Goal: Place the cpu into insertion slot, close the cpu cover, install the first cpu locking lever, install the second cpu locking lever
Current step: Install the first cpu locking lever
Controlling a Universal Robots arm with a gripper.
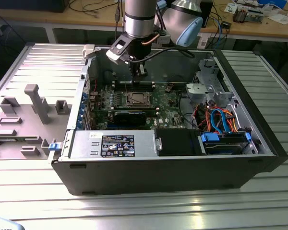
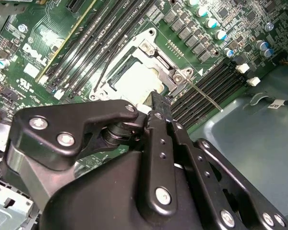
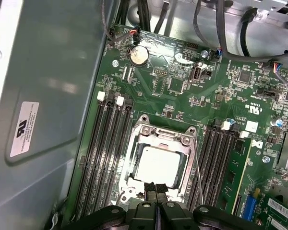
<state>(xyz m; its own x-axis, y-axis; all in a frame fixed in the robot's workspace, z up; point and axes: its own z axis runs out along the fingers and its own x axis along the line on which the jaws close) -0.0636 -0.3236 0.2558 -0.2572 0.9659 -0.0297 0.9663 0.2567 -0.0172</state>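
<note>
Cpu (image 3: 158, 165) seated in insertion slot (image 3: 127, 193), cpu cover (image 3: 161, 135) lying flat around it. End effector (image 3: 156, 187) closed, empty, fingertips together over slot's edge; contact unclear. Thin locking lever (image 3: 198, 170) runs alongside slot.

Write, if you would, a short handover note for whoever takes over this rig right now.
Gripper: fingers shut with nothing between them, tip at the near edge of the cpu cover; I cannot tell whether it touches.
Things: the cpu lies in the insertion slot on the green board.
Done: cpu placed; the cover looks down over it.
Left: both locking levers. One thin lever angles out over the memory slots and looks unhooked; the other I cannot make out.
</note>
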